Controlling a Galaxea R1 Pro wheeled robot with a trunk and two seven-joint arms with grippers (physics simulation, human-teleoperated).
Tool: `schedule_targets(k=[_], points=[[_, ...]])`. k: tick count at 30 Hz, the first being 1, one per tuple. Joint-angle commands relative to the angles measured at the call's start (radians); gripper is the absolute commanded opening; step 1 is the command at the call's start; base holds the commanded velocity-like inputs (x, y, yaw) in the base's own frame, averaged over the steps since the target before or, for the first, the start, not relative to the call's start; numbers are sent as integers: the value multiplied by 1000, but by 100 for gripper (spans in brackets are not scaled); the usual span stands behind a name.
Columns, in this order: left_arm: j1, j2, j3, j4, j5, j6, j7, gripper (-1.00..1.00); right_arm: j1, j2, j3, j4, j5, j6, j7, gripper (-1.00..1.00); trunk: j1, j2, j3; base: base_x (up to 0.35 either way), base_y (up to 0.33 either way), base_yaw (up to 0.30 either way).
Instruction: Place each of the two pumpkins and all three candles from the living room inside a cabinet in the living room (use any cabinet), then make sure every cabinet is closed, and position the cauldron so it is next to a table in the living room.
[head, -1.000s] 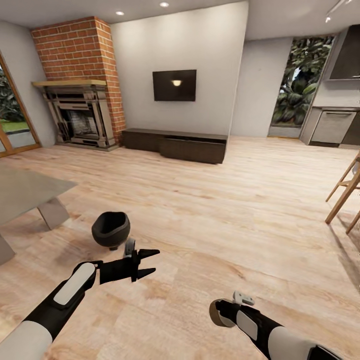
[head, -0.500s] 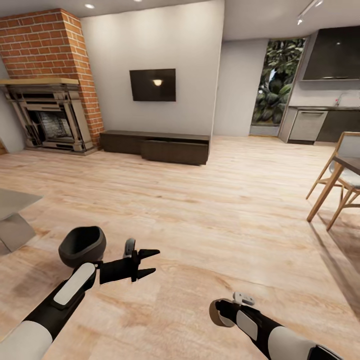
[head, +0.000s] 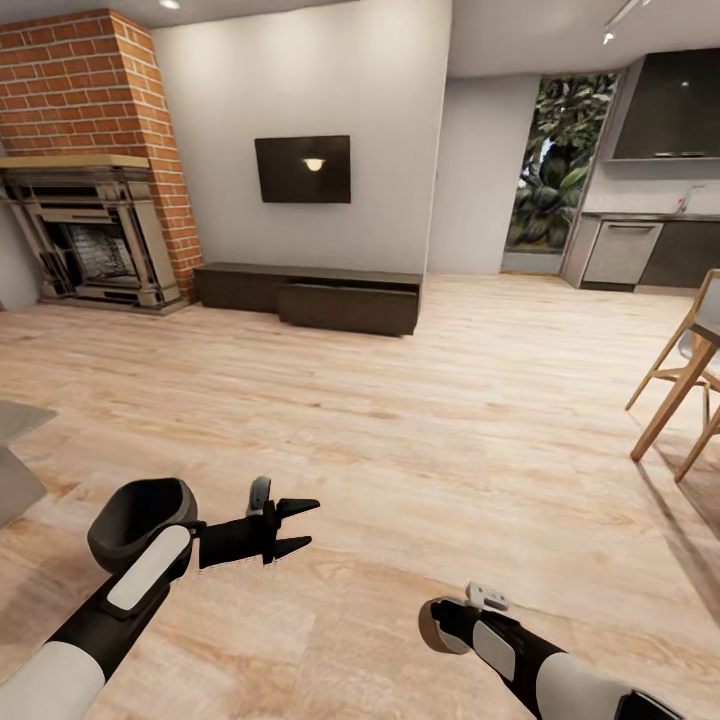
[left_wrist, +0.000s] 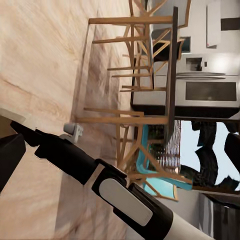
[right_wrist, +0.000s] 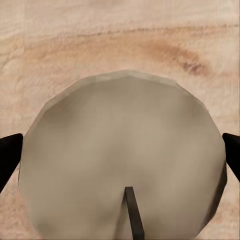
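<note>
While the right gripper (right_wrist: 120, 150) clamps a tan candle (right_wrist: 125, 160) over the wood floor (head: 450, 440), the left gripper (head: 295, 525) hangs w/ jaws apart & empty, cauldron (head: 135, 510) just behind its forearm; dark-brown cabinet (head: 310, 295) sits well off at far wall under the TV (head: 302, 169).
</note>
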Motion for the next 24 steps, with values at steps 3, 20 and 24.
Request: schedule_targets(k=[3,20,24], points=[[-1,1,-2,1,-7,0,-10,100,0,-1,6,-4,-5,4,-8,-100,0,0,-1,329,0,0],[-1,-1,-2,21,-8,0,-10,100,0,1,6,-4,-4,1,-8,-100,0,0,-1,329,0,-77],[-1,-1,-3,21,-8,-1,-10,100,0,1,6,-4,-4,1,-8,-100,0,0,-1,329,0,0]])
